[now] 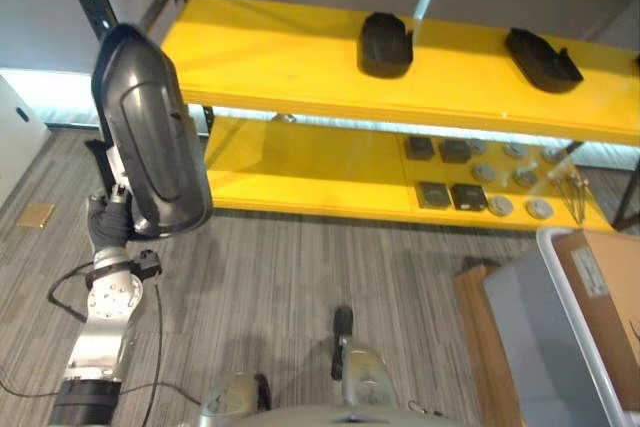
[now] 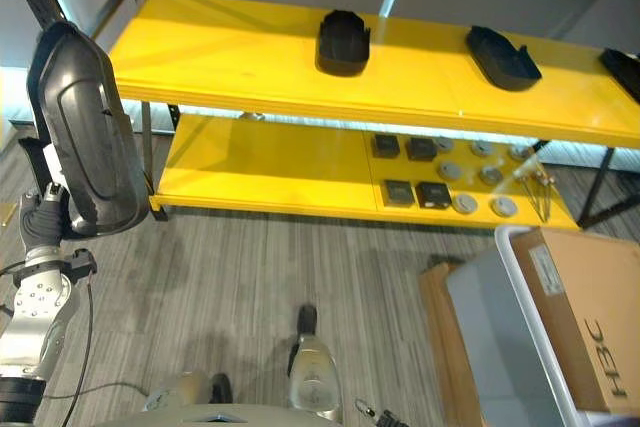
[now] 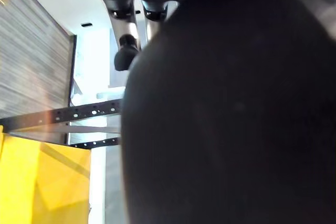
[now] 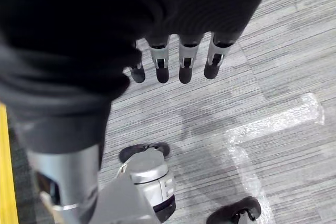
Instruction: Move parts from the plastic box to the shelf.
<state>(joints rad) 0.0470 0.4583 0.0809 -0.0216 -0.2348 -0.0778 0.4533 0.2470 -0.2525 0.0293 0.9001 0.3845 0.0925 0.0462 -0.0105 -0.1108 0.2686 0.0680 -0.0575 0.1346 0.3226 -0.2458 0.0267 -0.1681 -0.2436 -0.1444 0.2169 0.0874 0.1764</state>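
The left hand's fingers [image 3: 128, 11] are mostly hidden behind the big dark part [image 1: 150, 132] it carries, so I cannot tell how they sit; the left hand [image 1: 108, 219] shows just under the part's lower end. The part stands nearly upright, its long axis vertical and leaning slightly, rounded end up, held in the air beside the left end of the yellow shelf [image 1: 290, 72], off the shelf's left front corner. The right hand's fingers [image 4: 184, 64] hang straight and relaxed over the grey floor [image 4: 283, 66], holding nothing.

Three more dark parts lie on the top board: one [image 1: 385, 44] near its middle, two further right. On the lower board's right half lie small black blocks [image 1: 451, 194] and grey discs [image 1: 515, 179]. At right stands the plastic box [image 1: 590, 337] with a carton [image 2: 590, 312] in it; the carton bears dark letters and a white label too small to read.
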